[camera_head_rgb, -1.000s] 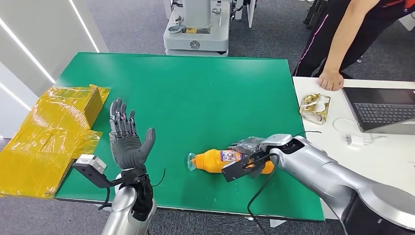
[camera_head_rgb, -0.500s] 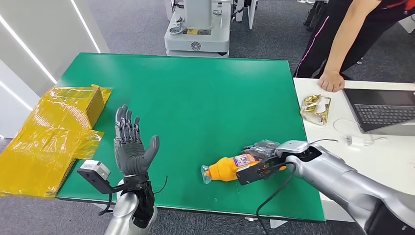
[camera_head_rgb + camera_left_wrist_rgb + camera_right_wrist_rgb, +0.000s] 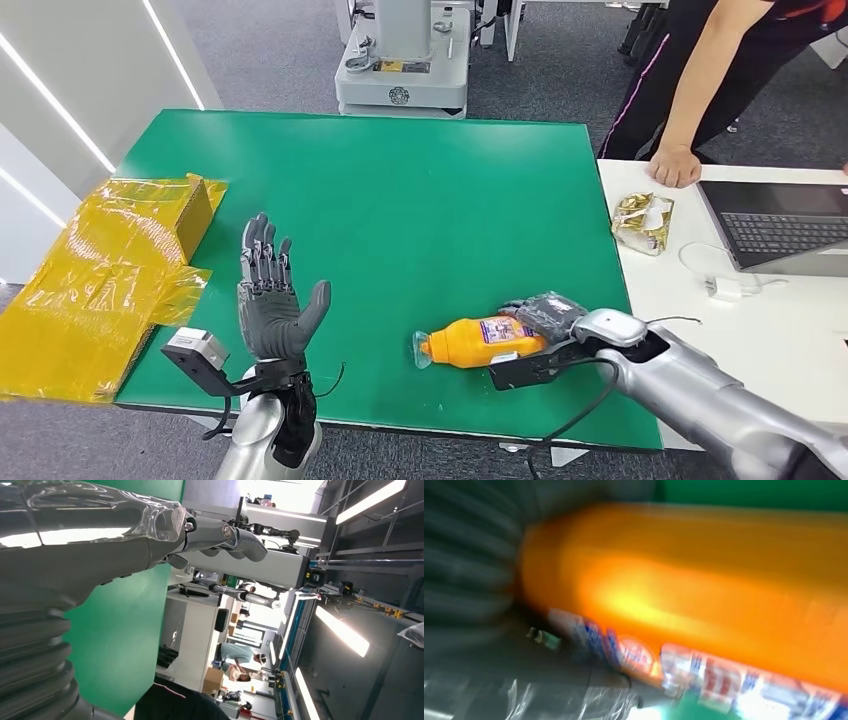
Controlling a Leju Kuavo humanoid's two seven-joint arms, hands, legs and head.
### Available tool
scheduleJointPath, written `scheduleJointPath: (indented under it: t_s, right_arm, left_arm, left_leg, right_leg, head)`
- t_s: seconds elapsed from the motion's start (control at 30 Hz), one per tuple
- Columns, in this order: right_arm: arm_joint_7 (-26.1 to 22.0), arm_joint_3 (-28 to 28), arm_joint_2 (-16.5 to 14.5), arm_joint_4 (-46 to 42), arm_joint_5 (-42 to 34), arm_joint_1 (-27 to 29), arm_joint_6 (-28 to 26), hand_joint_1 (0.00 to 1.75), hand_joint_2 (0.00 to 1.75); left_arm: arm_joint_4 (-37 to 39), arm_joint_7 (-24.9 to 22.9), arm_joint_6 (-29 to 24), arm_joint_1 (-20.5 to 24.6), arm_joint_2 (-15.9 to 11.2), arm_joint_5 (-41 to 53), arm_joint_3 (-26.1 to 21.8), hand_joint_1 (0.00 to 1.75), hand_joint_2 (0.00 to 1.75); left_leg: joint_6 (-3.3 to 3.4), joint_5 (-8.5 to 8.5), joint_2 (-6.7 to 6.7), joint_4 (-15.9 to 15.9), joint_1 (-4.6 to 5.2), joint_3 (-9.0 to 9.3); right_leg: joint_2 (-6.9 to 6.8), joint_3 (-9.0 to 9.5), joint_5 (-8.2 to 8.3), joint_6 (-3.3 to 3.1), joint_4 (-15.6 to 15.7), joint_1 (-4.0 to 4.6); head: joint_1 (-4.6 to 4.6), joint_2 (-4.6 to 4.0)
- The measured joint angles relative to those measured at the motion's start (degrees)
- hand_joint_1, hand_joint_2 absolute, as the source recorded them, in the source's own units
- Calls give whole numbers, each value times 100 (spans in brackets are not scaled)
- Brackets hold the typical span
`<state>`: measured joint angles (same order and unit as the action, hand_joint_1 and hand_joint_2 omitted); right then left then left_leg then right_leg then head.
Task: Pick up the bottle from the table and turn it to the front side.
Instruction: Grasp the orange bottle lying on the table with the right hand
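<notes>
Setting: we see a green-topped table (image 3: 400,190) on a grey carpeted floor, with a white side table (image 3: 690,300) butted against its right edge.
Bottle: an orange plastic bottle with a clear cap and a printed label (image 3: 480,342) lies on its side near the front edge of the green table, toward the right corner, cap pointing left; in the right wrist view (image 3: 704,580) we see it blurred, label at one side.
Right hand: the right hand (image 3: 545,315) grasps the bottle's base end, dark fingers wrapped over it.
Left hand: the left hand (image 3: 268,300) is raised over the front-left part of the table, palm forward, fingers apart, holding nothing.
Left edge: a yellow film-wrapped box (image 3: 150,215) sits on crinkled yellow film (image 3: 70,320).
Side table: we note a gold foil packet (image 3: 642,222), a grey laptop (image 3: 780,228) and a person's hand (image 3: 675,165) resting at the far edge.
</notes>
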<state>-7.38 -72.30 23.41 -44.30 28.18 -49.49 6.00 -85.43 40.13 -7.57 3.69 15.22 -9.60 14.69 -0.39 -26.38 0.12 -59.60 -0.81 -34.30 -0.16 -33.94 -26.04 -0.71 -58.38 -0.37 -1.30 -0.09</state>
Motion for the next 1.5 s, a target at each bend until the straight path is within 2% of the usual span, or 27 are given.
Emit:
scheduleJointPath:
  t_s: [0.1,0.23,0.4,0.53,0.67,0.87,1.07,1.2,1.33,1.5]
  right_arm:
    - [167,573,-79,-175,354,495,-764,175,175]
    - [475,1429,-333,-488,1138,1222,-1856,175,175]
    - [596,2309,-654,-987,1525,1914,-2532,175,175]
    - [521,2746,-817,-1275,1606,2254,-2817,175,175]
    - [196,3111,-960,-1443,1609,2519,-3235,175,175]
    - [-99,3409,-1173,-1510,1655,2692,-3603,175,175]
    - [-838,3632,-1409,-1501,1474,2753,-4466,175,175]
    - [-1205,3872,-1613,-1449,1404,2735,-4575,175,175]
    - [-1263,4074,-1761,-1352,1406,2704,-4575,175,175]
    - [-1215,4180,-1867,-1269,1473,2692,-4566,175,175]
  left_arm:
    - [-1,0,-7,-1,2,29,0,0,175]
    - [-20,0,-107,-18,4,78,0,0,175]
    - [-31,0,-162,-47,4,104,0,0,175]
    - [-35,0,-221,-51,4,151,0,0,175]
    - [-36,0,-543,-51,4,436,3,0,175]
    - [-34,0,-582,-50,2,475,72,0,175]
    - [198,-178,-561,26,-20,503,280,0,175]
    - [488,-412,-259,117,-31,597,476,0,175]
    - [662,-477,63,179,-31,617,610,0,175]
    - [769,-508,181,231,-33,620,683,0,175]
  left_leg:
    - [0,0,-3,1,0,-4]
    - [0,1,-4,2,0,-14]
    - [-1,0,-9,4,0,-27]
    - [0,0,-8,5,1,-36]
    - [0,0,-7,4,2,-41]
    - [1,0,-7,3,3,-41]
    - [1,0,-5,3,2,-40]
    - [1,0,-4,3,2,-40]
    - [1,0,-5,3,3,-41]
    - [1,0,-5,2,3,-41]
  right_leg:
    - [-4,-1,0,0,-1,0]
    - [-6,-11,0,0,-4,0]
    - [-9,-26,-3,-2,-4,1]
    - [-9,-33,-5,1,-3,0]
    - [-8,-35,-5,3,-1,-1]
    - [-10,-36,-5,3,-1,-1]
    - [-7,-39,-5,3,-1,-1]
    - [-6,-40,-4,3,-1,-1]
    - [-7,-39,-4,3,-1,-1]
    - [-6,-40,-4,3,-1,-1]
  head:
    - [1,0]
    - [0,0]
    - [-1,0]
    - [0,0]
    - [1,0]
    - [-1,0]
    - [-1,0]
    - [-1,0]
    - [1,0]
    - [-1,0]
